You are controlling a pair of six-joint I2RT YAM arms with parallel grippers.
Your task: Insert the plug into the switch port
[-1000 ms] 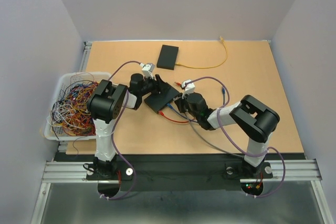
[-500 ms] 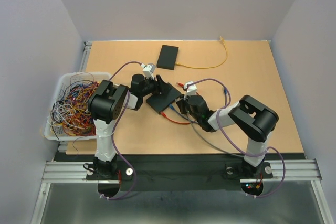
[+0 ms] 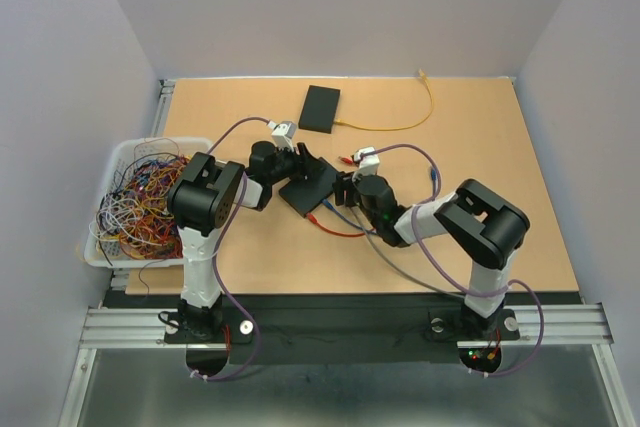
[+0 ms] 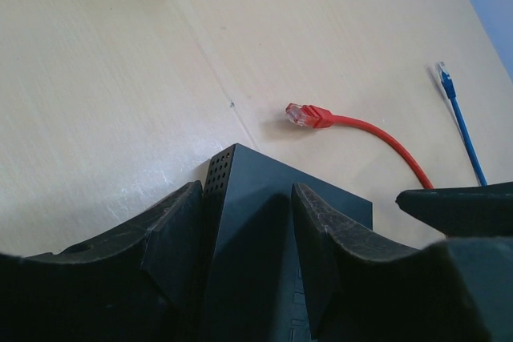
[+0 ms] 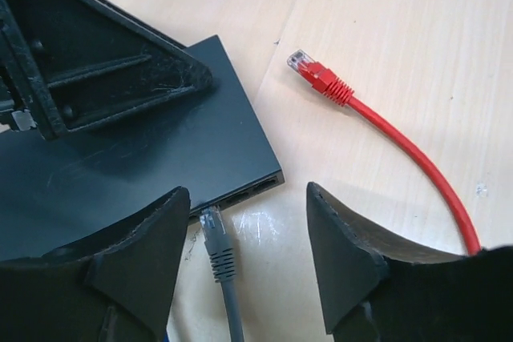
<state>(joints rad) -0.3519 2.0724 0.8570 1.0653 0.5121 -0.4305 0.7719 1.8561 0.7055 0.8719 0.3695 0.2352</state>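
The left fingers [image 4: 172, 238] stand partway apart, pressed against both sides of the black switch [image 5: 144, 158], which tilts up off the surface [image 5: 377, 46]; the right fingers [image 5: 136, 254] are spread wide and hold nothing; the grey plug [image 5: 215, 236] lies between them, untouched, its tip at the port row on the switch's front edge; how deep it sits I cannot tell; a red plug [image 5: 318, 75] lies nearby.

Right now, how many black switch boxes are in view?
2: far switch at the back, by the yellow cable; near switch mid-table in the left gripper. None looks hidden.
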